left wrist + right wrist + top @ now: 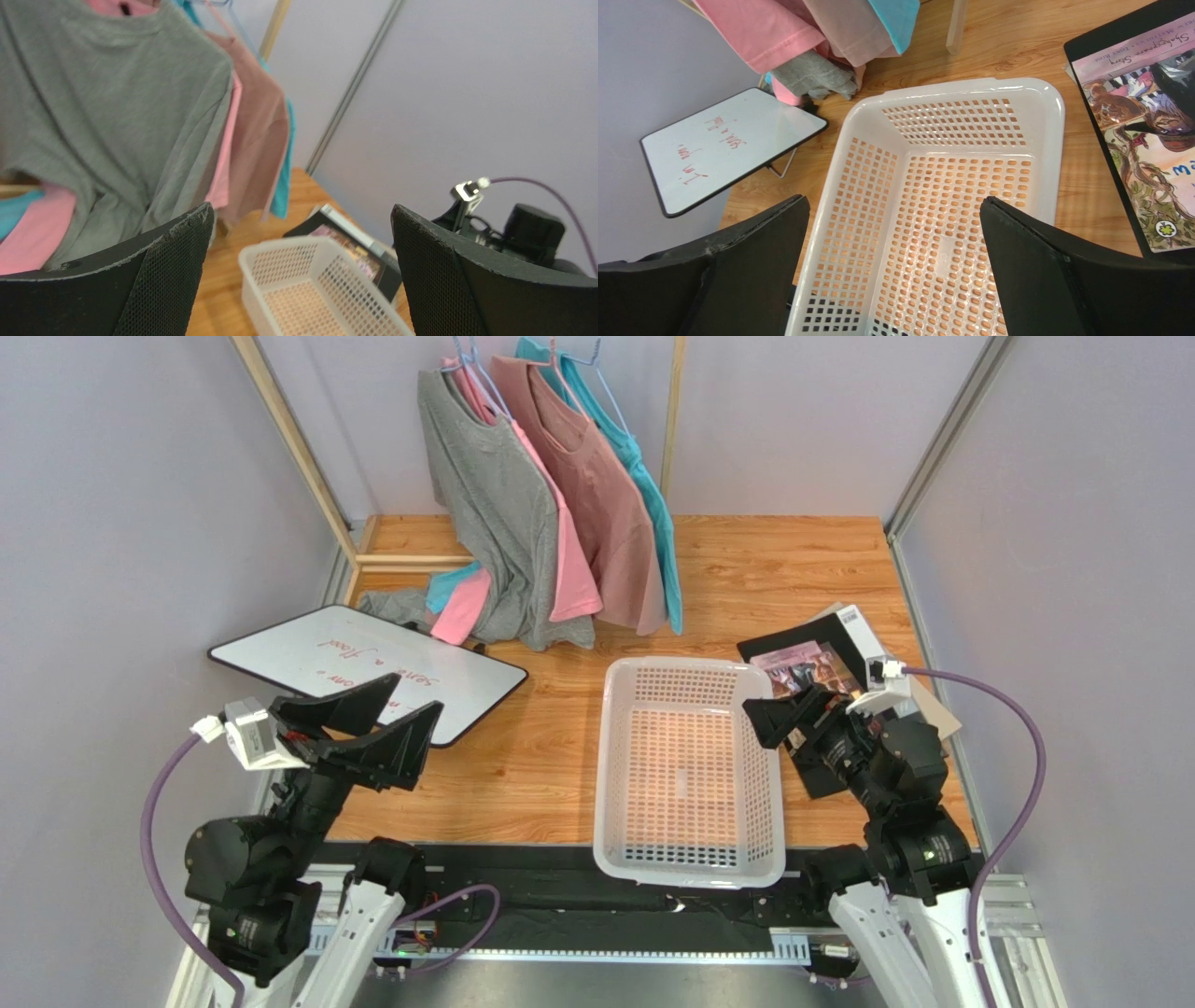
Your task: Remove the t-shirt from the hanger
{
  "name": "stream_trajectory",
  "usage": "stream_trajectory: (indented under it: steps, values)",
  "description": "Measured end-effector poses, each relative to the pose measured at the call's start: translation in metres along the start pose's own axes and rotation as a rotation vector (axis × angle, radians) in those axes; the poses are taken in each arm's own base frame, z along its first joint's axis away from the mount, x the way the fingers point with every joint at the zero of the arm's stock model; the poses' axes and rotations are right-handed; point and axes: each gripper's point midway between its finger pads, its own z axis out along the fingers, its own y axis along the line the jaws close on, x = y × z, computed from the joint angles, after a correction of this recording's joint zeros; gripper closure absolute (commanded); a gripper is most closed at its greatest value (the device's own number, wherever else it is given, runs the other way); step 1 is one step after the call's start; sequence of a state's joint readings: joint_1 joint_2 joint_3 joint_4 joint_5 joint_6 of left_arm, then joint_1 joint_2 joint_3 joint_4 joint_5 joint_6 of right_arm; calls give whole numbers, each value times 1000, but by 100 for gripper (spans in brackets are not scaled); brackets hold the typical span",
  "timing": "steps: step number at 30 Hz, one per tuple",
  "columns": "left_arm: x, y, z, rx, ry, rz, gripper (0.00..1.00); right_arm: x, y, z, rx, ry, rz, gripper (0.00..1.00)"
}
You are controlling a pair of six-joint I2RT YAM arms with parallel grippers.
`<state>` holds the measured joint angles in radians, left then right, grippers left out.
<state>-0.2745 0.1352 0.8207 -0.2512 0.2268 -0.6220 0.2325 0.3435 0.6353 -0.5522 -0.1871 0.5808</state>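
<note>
Item: t-shirt (657, 525), teal; hung on the hanger (605, 387), a light-blue wire one, last at the right end of the row at the far side of the desk (786, 574); mostly hidden behind a brownish-pink shirt (596, 476); only its right edge and hem show.

Row, left to right: grey shirt (491, 490); pink shirt (567, 546); brownish-pink shirt; t-shirt; loose garments (435, 602) heaped on the desk below the grey one.

Left fingers (161, 280): spread wide, holding nothing; at the near left, pointed towards the row. Right fingers (1053, 280): spread wide, holding nothing; at the near right, over the basket's edge.

Step in hand, as judged: the reach has not begun; both arms are well apart from the t-shirt. Next move calls for a long reach to the far right of the row; one set of fingers to steady the hanger, the other to draw the cloth off its shoulders, clear of the neighbouring shirt.

Container: white lattice basket (612, 756), near centre between the arms; nothing in it.

Also on the desk: whiteboard (365, 665), left; book (814, 665), right of the basket.
</note>
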Motion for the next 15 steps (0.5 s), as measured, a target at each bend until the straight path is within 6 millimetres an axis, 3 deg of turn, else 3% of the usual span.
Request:
stream_trajectory:
  steps: [6,10,15]
  values:
    - [24,11,-16,-77,166,36,1,-1,-2,20,40,116,-59,0]
    - [34,4,-31,-38,195,39,0,-12,6,39,30,163,-101,0]
    - [50,9,-33,-61,296,28,1,-36,23,58,10,164,-155,1]
